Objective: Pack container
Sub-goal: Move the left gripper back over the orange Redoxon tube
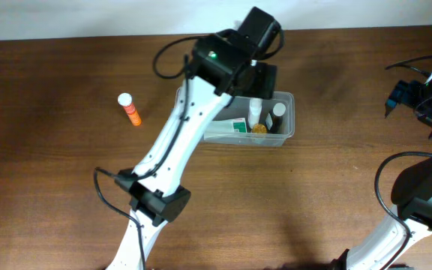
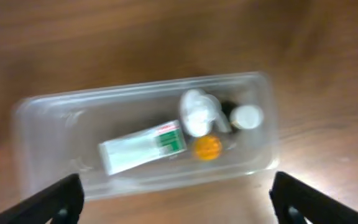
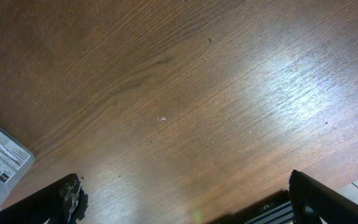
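Left arm (image 1: 178, 142), closest to the lens, runs from bottom left to top centre, wrist over the container (image 1: 285, 126) at frame centre. Orange tube (image 1: 130, 109) lies well apart, upper left.

Left wrist view: left gripper (image 2: 176, 190) spread wide, pinching nothing. Container mid-frame: cloudy clear plastic, rounded corners, rimmed, holding a white-green box (image 2: 143, 148), white bottle (image 2: 196, 112) and orange cap (image 2: 207, 147).

Right wrist view: right gripper (image 3: 184, 186) spread above the wooden table (image 3: 185, 81).
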